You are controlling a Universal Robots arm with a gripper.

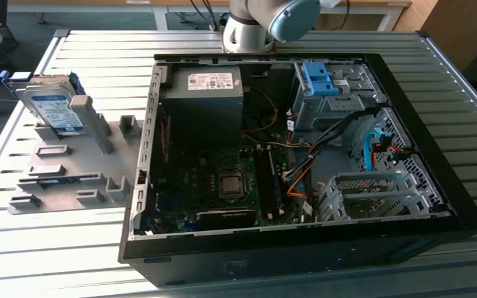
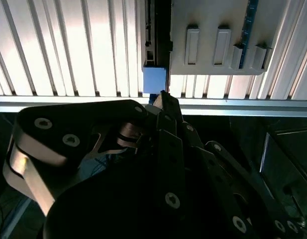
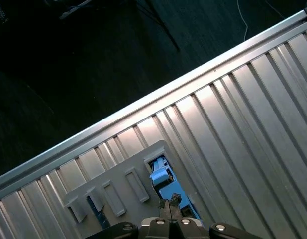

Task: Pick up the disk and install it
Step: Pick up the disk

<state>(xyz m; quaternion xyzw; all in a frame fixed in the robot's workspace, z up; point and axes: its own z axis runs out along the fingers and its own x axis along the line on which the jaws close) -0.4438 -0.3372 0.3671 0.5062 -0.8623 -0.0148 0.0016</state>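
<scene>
Exterior view's left holds the disk (image 1: 54,110), likely stiff and heavyish, best pinched across its blue-framed edges; gripper (image 3: 168,206) pressed together, empty.

Arm: a pale arm joint (image 1: 247,31) with a blue cap stands beyond the open computer case, at the exterior view's top middle.
Gripper: in both wrist views the gripper (image 2: 163,99) (image 3: 168,211) points at the holder's end.
Fingers: the black linkage fingers (image 2: 168,144) have their tips drawn together, with nothing between them.
</scene>
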